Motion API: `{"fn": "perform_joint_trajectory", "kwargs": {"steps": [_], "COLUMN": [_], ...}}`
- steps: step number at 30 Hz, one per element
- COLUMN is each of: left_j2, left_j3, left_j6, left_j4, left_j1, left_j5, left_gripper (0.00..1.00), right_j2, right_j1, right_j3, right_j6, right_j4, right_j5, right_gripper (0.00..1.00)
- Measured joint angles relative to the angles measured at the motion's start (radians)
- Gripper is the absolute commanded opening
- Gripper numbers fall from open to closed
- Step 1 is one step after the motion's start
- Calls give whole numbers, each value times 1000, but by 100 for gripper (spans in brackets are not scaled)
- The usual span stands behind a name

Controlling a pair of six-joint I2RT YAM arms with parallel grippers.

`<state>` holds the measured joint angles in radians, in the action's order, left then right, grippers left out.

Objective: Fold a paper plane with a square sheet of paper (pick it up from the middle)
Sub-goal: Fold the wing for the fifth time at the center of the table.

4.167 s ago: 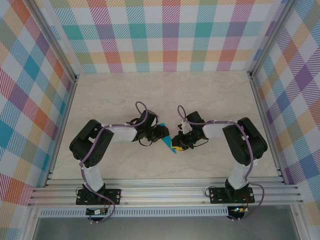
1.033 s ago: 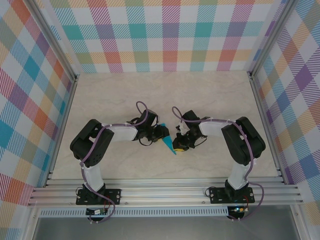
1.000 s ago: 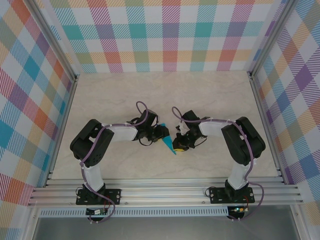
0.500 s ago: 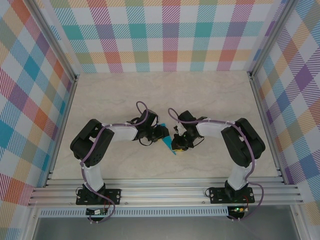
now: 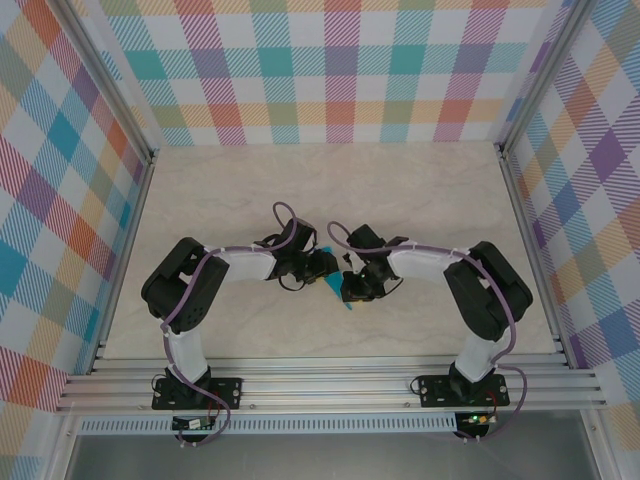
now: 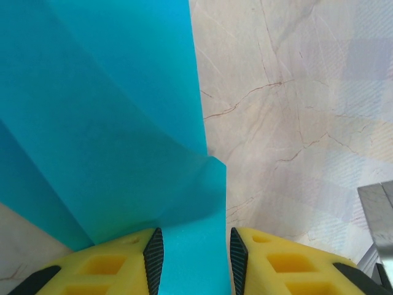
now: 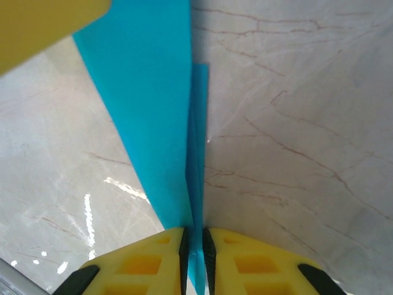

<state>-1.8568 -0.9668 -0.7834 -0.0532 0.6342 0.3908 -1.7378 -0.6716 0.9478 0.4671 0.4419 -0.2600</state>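
The square sheet of paper [image 5: 335, 291] is folded into a narrow teal pointed shape and lies at the table's centre between both grippers. In the left wrist view the paper [image 6: 110, 123] spreads wide, and one flap runs into the gap of my left gripper [image 6: 194, 258], whose jaws stand apart without pinching it. My right gripper [image 7: 196, 246] is partly open around the paper's [image 7: 147, 104] thin folded edge, which stands upright between its pads. Seen from above, my left gripper [image 5: 325, 270] and right gripper [image 5: 348, 287] almost touch over the paper.
A yellow finger [image 7: 49, 24] of the left gripper crosses the top left corner of the right wrist view. The pale marble table [image 5: 420, 190] stretches behind the arms, with checked walls [image 5: 330, 70] and metal rails [image 5: 330, 385] around it.
My right gripper has turned, while its fingers have hardly shifted along the paper. The left arm has stayed put.
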Motion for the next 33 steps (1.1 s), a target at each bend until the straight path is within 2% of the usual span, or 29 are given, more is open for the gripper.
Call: {"fn": "perform_joint_trajectory", "kwargs": {"steps": [6, 11, 15, 21, 33], "left_j2": [0, 0, 0, 0, 0], "left_j3": [0, 0, 0, 0, 0], "left_j6": [0, 4, 4, 5, 11], "left_j4": [0, 0, 0, 0, 0], "left_j1": [0, 0, 0, 0, 0], "left_j5": [0, 1, 1, 1, 1], "left_gripper": [37, 37, 37, 37, 37], "right_j2": [85, 123, 122, 56, -39], "right_j1": [61, 90, 89, 89, 106], "right_j3": [-54, -54, -54, -54, -79], "right_j6": [7, 16, 45, 98, 132], "right_j4": [-5, -33, -96, -197, -294], "right_j5": [-45, -118, -215, -299, -352], "right_gripper": [24, 10, 5, 3, 3]}}
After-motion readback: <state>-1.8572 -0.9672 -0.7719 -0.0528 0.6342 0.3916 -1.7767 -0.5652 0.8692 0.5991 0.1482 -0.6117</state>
